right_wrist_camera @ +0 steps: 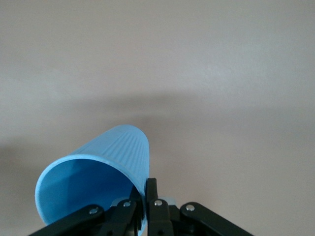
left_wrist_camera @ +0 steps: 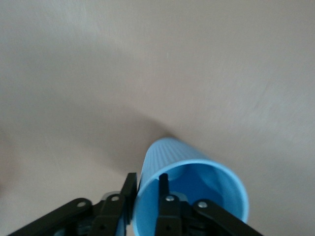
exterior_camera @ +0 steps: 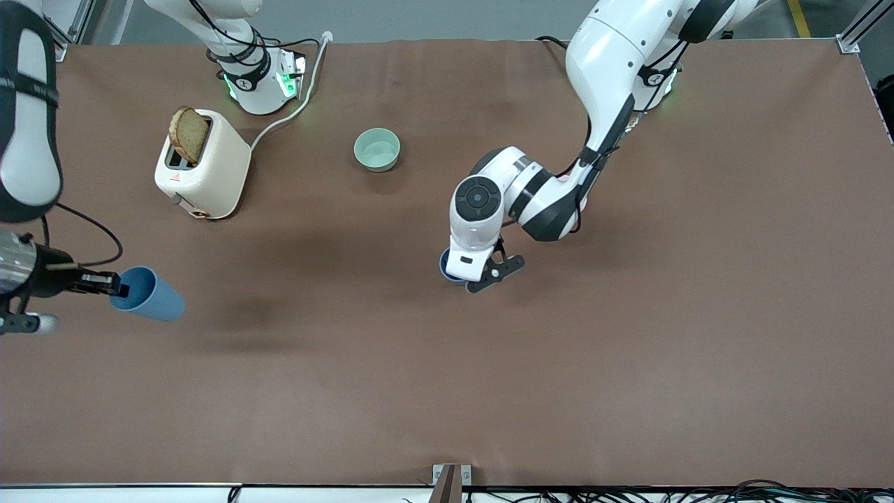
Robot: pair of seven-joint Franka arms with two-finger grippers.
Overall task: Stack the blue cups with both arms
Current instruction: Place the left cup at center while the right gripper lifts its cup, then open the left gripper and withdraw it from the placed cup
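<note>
One of two blue cups is being pinched by its rim: the right gripper (exterior_camera: 115, 285) is holding one cup (exterior_camera: 150, 295) tilted over the table's (exterior_camera: 628, 363) right-arm end, the left gripper (exterior_camera: 489, 269) is opening around the rim of the other cup (exterior_camera: 447, 267) over mid-table; thin rim grips could be slipping, spoiling alignment

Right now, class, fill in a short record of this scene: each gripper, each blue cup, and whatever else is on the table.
left gripper: low over the table's middle, partly open around the rim of one blue cup, one finger inside
right gripper: at the right arm's end of the table, shut on the rim of the other blue cup, which is tilted
stack: not yet made; cups are apart
pale green bowl: on the table, untouched
toaster: holds a bread slice
</note>
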